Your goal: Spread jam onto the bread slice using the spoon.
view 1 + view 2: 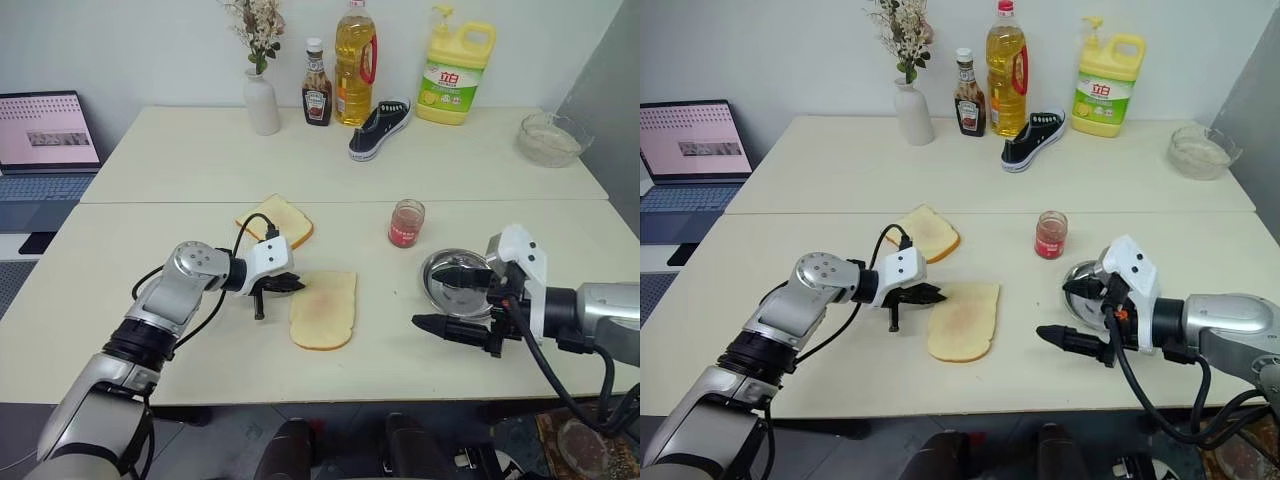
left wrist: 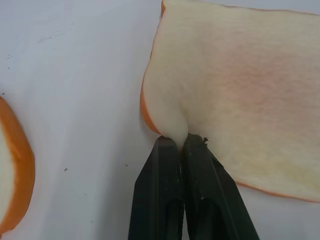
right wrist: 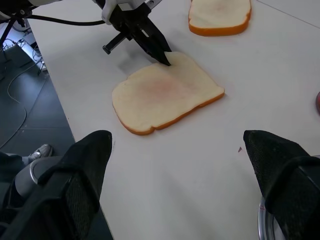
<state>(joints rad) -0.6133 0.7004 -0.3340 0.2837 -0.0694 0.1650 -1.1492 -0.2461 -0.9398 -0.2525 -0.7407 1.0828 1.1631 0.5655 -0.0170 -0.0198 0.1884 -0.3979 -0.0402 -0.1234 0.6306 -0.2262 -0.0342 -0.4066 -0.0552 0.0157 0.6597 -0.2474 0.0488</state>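
Note:
The pale bread slice lies flat near the table's front edge, with a faint pink stain at its centre. My left gripper is shut, and its joined tips press into the slice's left edge, denting it. The jam is in a small clear glass jar standing behind and to the right of the slice. My right gripper hangs open with nothing between its fingers, over the front of the round steel dish. The spoon is hidden or out of view.
A squarer slice with a golden crust lies behind the left gripper. Along the back stand a white vase, ketchup bottle, oil bottle, yellow jug, a shoe and a glass bowl. A laptop sits far left.

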